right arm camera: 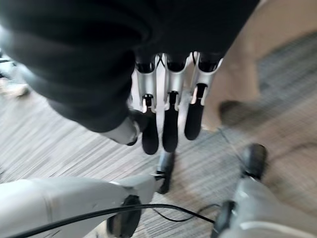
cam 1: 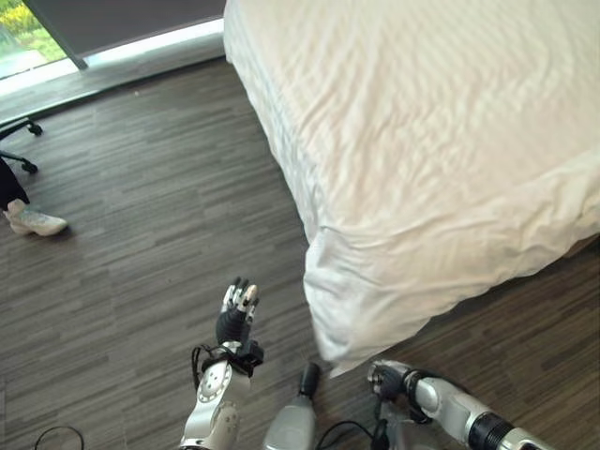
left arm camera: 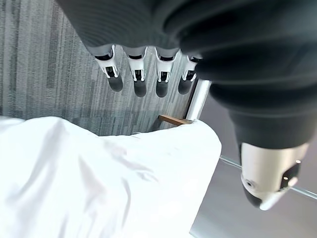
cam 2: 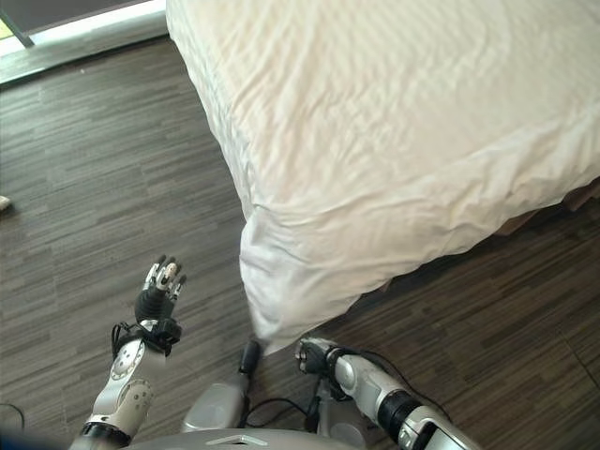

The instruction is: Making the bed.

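Observation:
The bed's white duvet (cam 1: 441, 141) lies spread over the mattress. Its near corner (cam 1: 342, 300) hangs down toward the floor in front of me. My left hand (cam 1: 236, 314) is raised over the floor just left of that corner, open with straight fingers (left arm camera: 140, 79) and touching nothing. The same duvet (left arm camera: 99, 183) shows past them in the left wrist view. Low under the hanging corner sits my right hand (cam 1: 386, 380), open and empty. Its fingers (right arm camera: 168, 124) hang relaxed, close beside the cloth (right arm camera: 237, 74) but apart from it.
Dark wood-plank floor (cam 1: 141, 216) runs along the bed's left side. A person's white shoe (cam 1: 36, 222) and an office chair's base (cam 1: 23, 141) are at the far left. A window with a dark blind (cam 1: 122, 23) is beyond. A wooden bed-frame piece (left arm camera: 173, 120) peeks out under the duvet.

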Robot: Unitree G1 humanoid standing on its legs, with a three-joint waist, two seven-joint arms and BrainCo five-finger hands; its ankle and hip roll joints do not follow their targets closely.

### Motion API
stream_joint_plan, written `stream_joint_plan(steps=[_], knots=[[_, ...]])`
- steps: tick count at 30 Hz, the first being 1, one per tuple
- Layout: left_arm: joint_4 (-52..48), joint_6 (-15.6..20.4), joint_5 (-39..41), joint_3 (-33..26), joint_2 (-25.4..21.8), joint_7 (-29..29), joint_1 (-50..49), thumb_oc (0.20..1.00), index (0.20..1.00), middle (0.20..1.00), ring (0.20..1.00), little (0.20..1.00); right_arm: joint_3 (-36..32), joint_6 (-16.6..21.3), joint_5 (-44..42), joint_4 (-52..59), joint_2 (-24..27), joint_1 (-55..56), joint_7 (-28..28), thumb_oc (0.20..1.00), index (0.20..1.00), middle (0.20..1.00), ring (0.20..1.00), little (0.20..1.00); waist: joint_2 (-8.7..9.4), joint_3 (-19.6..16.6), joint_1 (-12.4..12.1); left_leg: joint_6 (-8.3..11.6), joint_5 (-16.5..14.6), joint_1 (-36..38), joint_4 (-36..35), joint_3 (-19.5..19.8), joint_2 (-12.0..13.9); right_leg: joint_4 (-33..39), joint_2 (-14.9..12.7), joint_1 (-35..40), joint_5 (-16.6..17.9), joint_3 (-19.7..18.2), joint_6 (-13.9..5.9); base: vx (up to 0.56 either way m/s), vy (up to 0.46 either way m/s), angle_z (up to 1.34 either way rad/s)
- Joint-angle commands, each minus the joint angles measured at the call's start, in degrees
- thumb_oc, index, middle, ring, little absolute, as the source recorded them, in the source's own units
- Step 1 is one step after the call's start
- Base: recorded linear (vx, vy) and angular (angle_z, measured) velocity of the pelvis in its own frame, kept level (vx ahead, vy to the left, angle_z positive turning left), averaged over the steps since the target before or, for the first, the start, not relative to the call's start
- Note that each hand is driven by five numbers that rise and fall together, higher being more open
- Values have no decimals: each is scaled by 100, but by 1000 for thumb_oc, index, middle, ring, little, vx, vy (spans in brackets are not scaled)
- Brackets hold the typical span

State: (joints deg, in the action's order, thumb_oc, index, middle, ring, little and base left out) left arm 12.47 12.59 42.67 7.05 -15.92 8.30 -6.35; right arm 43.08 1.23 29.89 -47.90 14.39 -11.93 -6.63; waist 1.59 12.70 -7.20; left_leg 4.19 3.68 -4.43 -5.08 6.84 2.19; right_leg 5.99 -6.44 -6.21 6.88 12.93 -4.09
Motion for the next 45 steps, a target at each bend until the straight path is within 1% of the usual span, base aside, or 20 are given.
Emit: stream_joint_plan(steps=[1,5,7,11,12,13,14,15,16,17,19,20,21,22,24,26,27,29,36,45], knots=[[-84,113,157,-106,-70,-159,153,1000,1000,1000,1000,1000,77,-66,-36,-52,-76,-244,87,1000,1000,1000,1000,1000,89,-116,10,-182,-179,95,33,256,-174,-410,-102,554,-827,-121,-363,0,0,0],[-72,-4,112,-151,-81,-337,187,1000,1000,1000,1000,1000,-728,-325,-846,-1824,-172,-19,250,1000,1000,1000,1000,1000,82,-274,72,-205,-202,190,30,200,-160,-339,-87,650,-798,-163,-357,19,-1,-3],[-84,-42,93,-143,-99,-400,183,1000,1000,1000,1000,1000,-932,-337,-939,-2133,-105,39,299,1000,1000,1000,1000,1000,82,-310,75,-208,-217,224,28,192,-157,-322,-84,685,-793,-163,-357,43,0,-4],[-264,-43,91,-210,-223,-495,206,1000,1000,1000,1000,1000,-2291,-328,-1744,-2644,859,-67,981,1000,1000,1000,1000,1000,81,-389,200,-220,-261,313,15,137,-144,-284,-83,744,-773,-218,-373,30,5,-1],[-299,-21,113,-306,-211,-450,188,1000,1000,1000,1000,1000,-2778,-259,-2274,-2239,1154,-29,1233,1000,1000,1000,1000,1000,82,-400,258,-227,-246,299,9,98,-138,-281,-78,702,-746,-261,-379,-13,25,-19],[-357,47,151,-547,-161,-375,100,1000,1000,1000,1000,1000,-3567,-1,-3199,-1061,1610,305,1470,1000,1000,1000,1000,1000,94,-385,424,-222,-252,300,8,-6,-124,-250,-68,646,-695,-366,-386,-8,27,-29],[-364,41,136,-599,-131,-360,26,1000,1000,1000,1000,1000,-4006,45,-3539,-213,1773,562,1586,1000,1000,1000,1000,1000,89,-393,462,-222,-267,313,8,-51,-114,-233,-63,636,-681,-403,-391,0,19,-32],[-364,41,136,-597,-131,-360,26,1000,1000,1000,1000,1000,-4007,44,-3538,-210,1772,565,1586,1000,1000,1000,1000,1000,89,-398,460,-222,-266,308,8,-51,-114,-233,-64,631,-680,-404,-392,37,6,-35],[-346,39,140,-805,-26,-347,-127,1000,1000,1000,1000,1000,-4863,364,-3936,1279,1883,1039,1835,1000,1000,1000,1000,1000,75,-398,601,-219,-290,315,8,-141,-108,-161,-66,622,-634,-454,-405,30,4,-37],[-348,38,139,-787,-27,-348,-133,1000,1000,1000,1000,1000,-4897,334,-3928,1339,1876,1095,1833,1000,1000,1000,1000,1000,71,-403,584,-219,-293,321,8,-142,-106,-160,-64,629,-635,-454,-405,33,5,-39],[-376,29,211,-823,48,-351,-228,1000,1000,1000,1000,1000,-5299,686,-4276,2515,1719,1301,1828,1000,1000,1000,1000,1000,52,-398,643,-211,-304,315,8,-211,-106,-137,-61,592,-614,-493,-410,3,1,-16],[-377,28,212,-819,46,-352,-231,1000,1000,1000,1000,1000,-5309,676,-4272,2538,1713,1320,1827,1000,1000,1000,1000,1000,53,-400,637,-211,-304,316,8,-213,-105,-138,-60,592,-614,-495,-410,1,-8,-11],[-442,14,279,-809,111,-371,-306,1000,1000,1000,1000,1000,-5320,960,-4855,3338,1498,1363,1499,200,200,200,200,200,44,-380,655,-200,-297,308,8,-257,-99,-131,-58,568,-602,-542,-407,2,-7,-9],[-444,13,280,-809,107,-372,-311,1000,1000,1000,1000,1000,-5327,951,-4859,3359,1492,1381,1493,200,200,200,200,200,47,-382,651,-200,-298,310,8,-259,-99,-132,-58,570,-604,-544,-407,-7,-11,-12],[-524,-5,365,-729,127,-475,-354,1000,1000,1000,1000,1000,-4863,1128,-5969,4127,1248,1357,668,200,200,200,200,200,38,-336,631,-187,-269,289,8,-294,-106,-125,-57,542,-585,-561,-403,-23,-4,-8],[-540,-19,401,-691,132,-537,-382,1000,1000,1000,1000,1000,-4661,1128,-6267,4201,1188,1337,413,200,200,200,200,200,35,-330,618,-183,-262,283,8,-291,-108,-123,-61,541,-585,-558,-399,-17,-5,-7],[-525,-57,440,-575,118,-685,-434,1000,1000,1000,1000,1000,-3943,927,-6407,4178,1171,1223,-28,200,200,200,200,200,16,-294,548,-176,-237,254,8,-273,-119,-115,-68,530,-568,-522,-394,-30,-10,1],[-501,-78,502,-525,86,-757,-437,1000,1000,1000,1000,1000,-3453,761,-6288,4054,1241,1035,-192,200,200,200,200,200,-7,-239,494,-169,-216,219,8,-253,-125,-110,-79,511,-549,-496,-390,-38,-6,4],[-370,3,565,-240,60,-817,-311,1000,1000,1000,1000,1000,-1941,493,-6257,3348,949,-191,-501,200,200,200,200,200,-184,28,208,-147,-93,-20,8,-188,-166,-99,-116,313,-466,-427,-388,-66,5,11],[-216,145,591,126,41,-772,-26,1000,1000,1000,1000,1000,-1387,481,-6033,2315,539,-1407,-277,200,200,200,200,200,-383,293,-45,-122,57,-337,9,-126,-207,-99,-116,18,-390,-400,-380,-36,7,1]])
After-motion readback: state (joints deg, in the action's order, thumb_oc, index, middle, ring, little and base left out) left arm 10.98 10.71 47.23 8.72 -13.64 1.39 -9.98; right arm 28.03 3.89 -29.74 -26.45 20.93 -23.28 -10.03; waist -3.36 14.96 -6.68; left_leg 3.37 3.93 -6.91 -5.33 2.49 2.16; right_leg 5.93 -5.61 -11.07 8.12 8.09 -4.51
